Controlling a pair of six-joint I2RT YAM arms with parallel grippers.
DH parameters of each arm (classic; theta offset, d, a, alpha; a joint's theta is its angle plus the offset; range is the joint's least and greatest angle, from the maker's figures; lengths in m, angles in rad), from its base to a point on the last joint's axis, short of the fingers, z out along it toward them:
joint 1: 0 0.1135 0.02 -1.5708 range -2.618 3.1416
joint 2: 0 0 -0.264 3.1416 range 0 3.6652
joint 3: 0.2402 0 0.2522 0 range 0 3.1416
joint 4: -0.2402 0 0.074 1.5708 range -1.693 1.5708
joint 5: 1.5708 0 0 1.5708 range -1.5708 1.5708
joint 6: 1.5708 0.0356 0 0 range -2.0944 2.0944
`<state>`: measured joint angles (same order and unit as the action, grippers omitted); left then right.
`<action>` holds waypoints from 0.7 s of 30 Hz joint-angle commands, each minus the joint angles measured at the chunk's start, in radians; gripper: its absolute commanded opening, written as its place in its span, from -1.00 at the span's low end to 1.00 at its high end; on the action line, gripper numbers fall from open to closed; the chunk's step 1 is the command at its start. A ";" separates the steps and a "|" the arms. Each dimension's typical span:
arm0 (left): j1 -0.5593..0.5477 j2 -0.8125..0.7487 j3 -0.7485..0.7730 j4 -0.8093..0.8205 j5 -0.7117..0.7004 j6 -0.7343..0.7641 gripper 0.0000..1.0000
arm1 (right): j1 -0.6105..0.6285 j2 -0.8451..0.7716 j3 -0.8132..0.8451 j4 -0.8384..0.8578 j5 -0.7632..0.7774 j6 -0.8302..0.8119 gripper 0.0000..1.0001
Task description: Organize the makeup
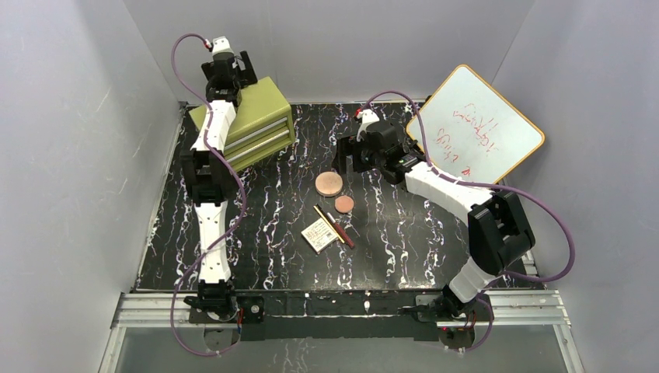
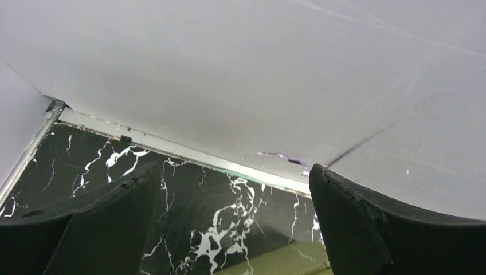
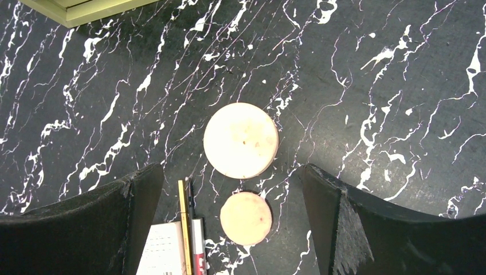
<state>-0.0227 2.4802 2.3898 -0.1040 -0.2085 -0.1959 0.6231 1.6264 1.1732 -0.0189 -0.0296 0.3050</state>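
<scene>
The makeup lies mid-table: a larger pinkish-tan disc (image 1: 329, 183) (image 3: 240, 140), a smaller disc (image 1: 344, 203) (image 3: 246, 218), a cream square palette (image 1: 319, 234) (image 3: 161, 250), a thin gold pencil (image 1: 329, 224) (image 3: 184, 226) and a dark red pencil (image 1: 342, 231) (image 3: 198, 247). My right gripper (image 1: 342, 163) (image 3: 229, 177) hovers open just behind the larger disc, holding nothing. My left gripper (image 1: 227, 66) (image 2: 235, 177) is raised above the olive-green drawer box (image 1: 252, 124), open and empty, facing the back wall.
An orange-framed whiteboard (image 1: 475, 124) leans at the back right. The drawer box stands at the back left, its corner showing in the right wrist view (image 3: 86, 8). Grey walls enclose the black marbled table (image 1: 404, 233).
</scene>
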 commanded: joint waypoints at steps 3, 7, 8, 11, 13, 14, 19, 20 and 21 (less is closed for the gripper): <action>-0.006 0.084 -0.127 -0.041 -0.091 -0.066 0.99 | 0.003 0.019 0.010 0.044 -0.011 -0.003 0.97; -0.001 0.113 -0.088 -0.030 -0.116 -0.076 0.99 | 0.003 0.024 0.006 0.041 -0.014 -0.003 0.97; 0.001 0.115 -0.081 -0.029 -0.116 -0.076 0.99 | 0.004 0.026 0.005 0.041 -0.012 -0.003 0.97; 0.000 0.112 -0.079 -0.033 -0.109 -0.069 0.99 | 0.004 0.033 0.007 0.041 -0.009 -0.004 0.97; 0.000 0.107 -0.091 -0.037 -0.108 -0.057 0.99 | 0.004 0.040 0.011 0.040 -0.013 -0.005 0.97; 0.001 0.104 -0.100 -0.038 -0.109 -0.053 0.99 | 0.004 0.043 0.013 0.041 -0.016 -0.003 0.97; 0.000 0.050 -0.200 -0.027 -0.103 -0.050 0.99 | 0.006 0.052 0.018 0.044 -0.025 -0.003 0.97; 0.000 0.033 -0.229 -0.023 -0.098 -0.054 0.99 | 0.006 0.054 0.018 0.045 -0.026 -0.002 0.97; 0.000 0.014 -0.259 -0.020 -0.096 -0.060 0.99 | 0.006 0.056 0.017 0.046 -0.028 -0.003 0.97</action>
<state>0.0025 2.5004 2.2776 0.0795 -0.3180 -0.2619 0.6235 1.6779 1.1732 -0.0158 -0.0387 0.3046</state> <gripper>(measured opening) 0.994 0.985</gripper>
